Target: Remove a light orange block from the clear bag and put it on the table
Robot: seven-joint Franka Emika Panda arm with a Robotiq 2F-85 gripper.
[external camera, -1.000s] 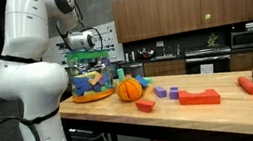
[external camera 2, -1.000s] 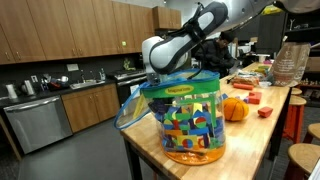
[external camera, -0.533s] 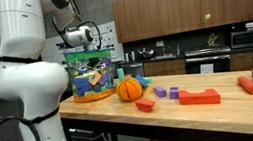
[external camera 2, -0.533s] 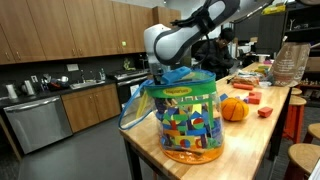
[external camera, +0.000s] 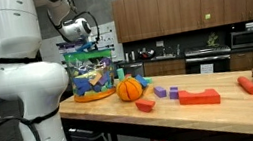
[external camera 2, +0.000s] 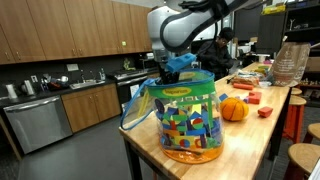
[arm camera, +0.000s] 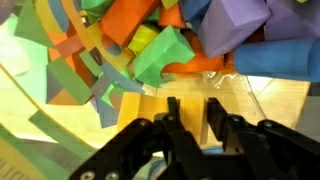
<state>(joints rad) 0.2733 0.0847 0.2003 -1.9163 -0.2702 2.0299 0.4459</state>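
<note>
Two fingers [arm camera: 172, 118] of the gripper [arm camera: 192, 108] stand nearly together, with a slim gap between the pads. A pale tan-orange patch [arm camera: 192, 92] fills that gap and runs just past the tips. That's the light orange block pinched there.

Ahead of the jaws in the wrist view is a jumble of foam pieces in the clear bag [arm camera: 60, 110]:
- green block [arm camera: 165, 55], just beyond the tips
- darker orange block [arm camera: 135, 20], further out
- purple block [arm camera: 240, 25], off to one side

In both exterior views the gripper [external camera 2: 178, 68] hangs at the mouth of the bag [external camera 2: 190, 115], tips down inside it. The bag stands upright around the jaws at the table's end [external camera 2: 255, 135]. No pale block is visible outside the bag near the jaws.

The ribbed orange ball [external camera: 129, 88] sits on the table [external camera: 203, 110] beside the bag [external camera: 92, 74], clear of the gripper [external camera: 86, 46]. Red and purple pieces [external camera: 199, 97] lie close together, further down the table.
</note>
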